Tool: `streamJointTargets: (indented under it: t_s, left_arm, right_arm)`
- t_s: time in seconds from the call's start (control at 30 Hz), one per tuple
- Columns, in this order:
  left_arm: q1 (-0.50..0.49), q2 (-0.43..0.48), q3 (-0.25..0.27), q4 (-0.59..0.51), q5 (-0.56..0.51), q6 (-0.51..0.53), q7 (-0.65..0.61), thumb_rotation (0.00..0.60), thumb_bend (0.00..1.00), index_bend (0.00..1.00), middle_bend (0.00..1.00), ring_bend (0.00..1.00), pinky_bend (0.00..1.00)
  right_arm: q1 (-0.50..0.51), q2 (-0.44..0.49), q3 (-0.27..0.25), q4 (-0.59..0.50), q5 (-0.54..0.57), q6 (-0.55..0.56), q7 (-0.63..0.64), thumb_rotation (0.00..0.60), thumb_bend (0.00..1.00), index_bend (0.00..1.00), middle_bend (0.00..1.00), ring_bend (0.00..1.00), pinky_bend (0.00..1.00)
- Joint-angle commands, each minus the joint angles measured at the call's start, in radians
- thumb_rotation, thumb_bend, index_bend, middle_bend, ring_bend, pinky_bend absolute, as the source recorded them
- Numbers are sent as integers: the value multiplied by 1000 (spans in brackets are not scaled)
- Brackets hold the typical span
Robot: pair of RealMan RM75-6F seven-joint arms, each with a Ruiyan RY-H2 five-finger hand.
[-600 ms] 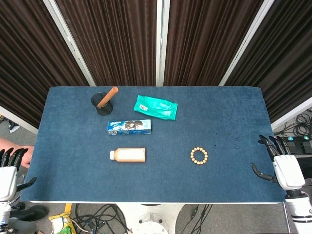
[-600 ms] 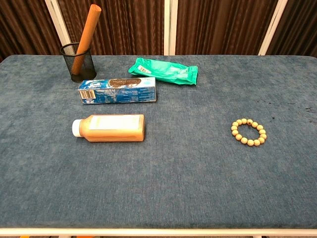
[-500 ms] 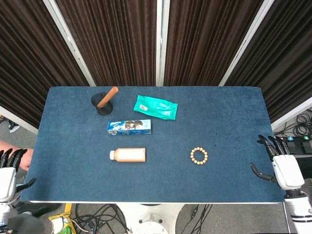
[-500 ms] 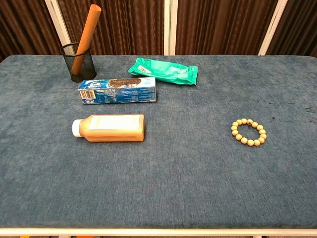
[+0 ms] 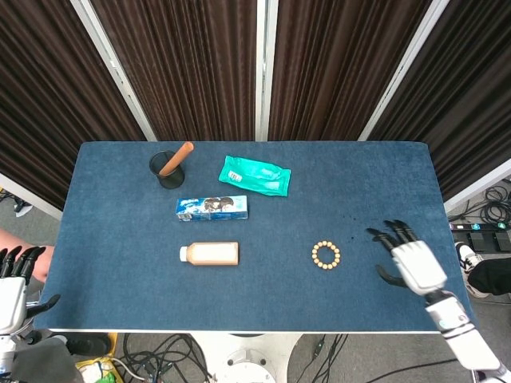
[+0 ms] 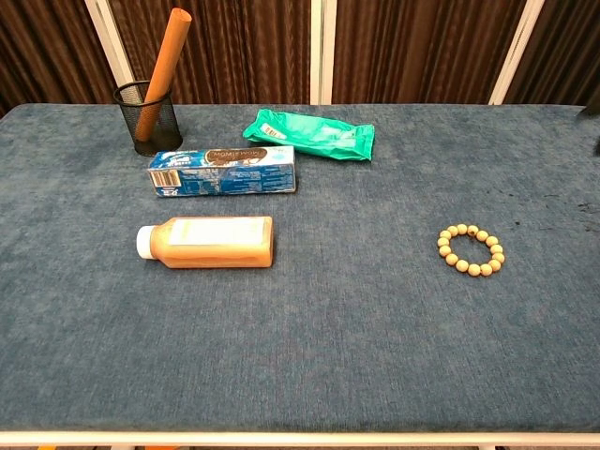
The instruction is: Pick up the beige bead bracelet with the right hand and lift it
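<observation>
The beige bead bracelet [image 5: 326, 254] [image 6: 471, 249] lies flat on the blue table [image 5: 383, 183], right of centre. My right hand [image 5: 408, 260] hovers over the table a short way to the bracelet's right, fingers spread, holding nothing and not touching the beads. Only a dark fingertip of it shows at the right edge of the chest view. My left hand [image 5: 12, 287] hangs beside the table's front left corner, fingers spread and empty.
An orange bottle [image 5: 210, 254] lies on its side left of the bracelet. Behind it sit a blue box [image 5: 211, 208], a green pouch [image 5: 255, 175] and a black mesh cup [image 5: 166, 170] holding an orange stick. Cables lie on the floor below the front edge.
My right hand has moved from beside the table's right edge leftward over the tabletop, toward the bracelet. The left hand has stayed in place. The bracelet has not moved.
</observation>
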Motion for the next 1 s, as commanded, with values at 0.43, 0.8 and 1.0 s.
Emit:
streamJointTargets:
  t_s: [0.43,0.8,1.0]
  left_arm:
    - [-2,9,1,-11,-15,-34,-14,600,0,164,158,57,0]
    - [0,4,1,0,-14,-41,-36,600,0,164,158,58,0]
    - [0,-2,5,17,-13,-49,-52,600,0,164,158,57,0]
  right_arm:
    - [185,-370,-29,383,-61,-166,-266,600,197,379,406,105,141]
    - [172,-419,-80,488,-116,-67,-207,600,200,438,405,127,151]
    - [168,-444,-98,541,-117,-61,-197,600,200,452,405,127,152]
